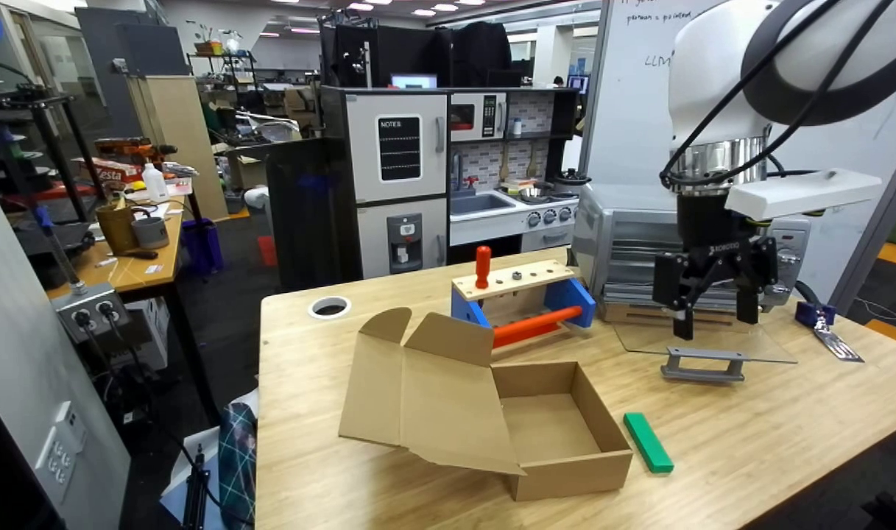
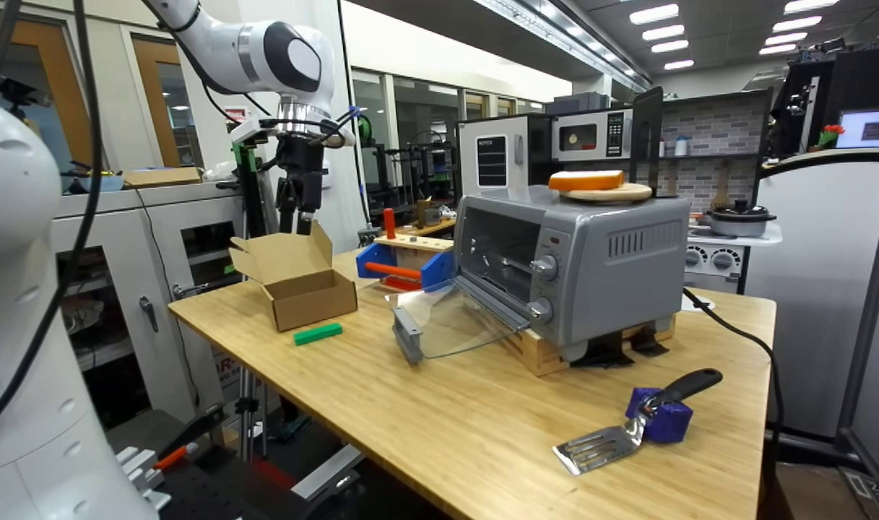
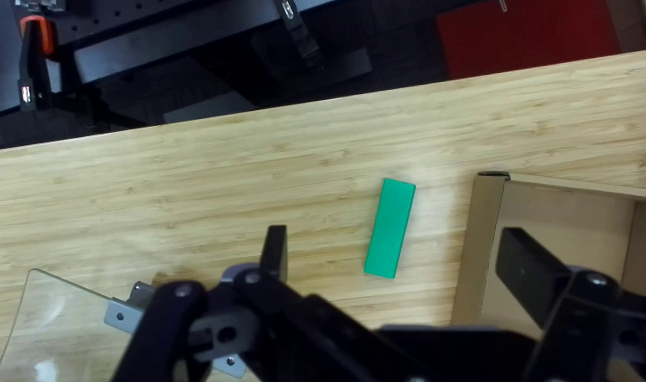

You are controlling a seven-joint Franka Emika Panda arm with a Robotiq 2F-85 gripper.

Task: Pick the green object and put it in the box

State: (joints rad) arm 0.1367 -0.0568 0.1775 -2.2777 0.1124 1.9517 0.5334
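Note:
The green object (image 1: 648,442) is a small flat block lying on the wooden table beside the box. It also shows in an exterior view (image 2: 318,334) and in the wrist view (image 3: 390,228). The box (image 1: 571,477) is shallow brown cardboard with its lid flaps folded outward. It stands open in an exterior view (image 2: 315,306), and its near wall (image 3: 476,244) shows at the right of the wrist view. My gripper (image 1: 715,321) is open, empty and points down, well above the table. In the wrist view the green object appears between its fingers, below them.
A silver toaster oven (image 2: 620,253) stands on the table, its glass door (image 1: 705,344) lowered. A blue toy workbench (image 1: 517,298) with an orange-red bar stands behind the box. A spatula (image 2: 605,446) rests on a purple block (image 2: 669,422). The table edge (image 3: 323,103) runs near the green object.

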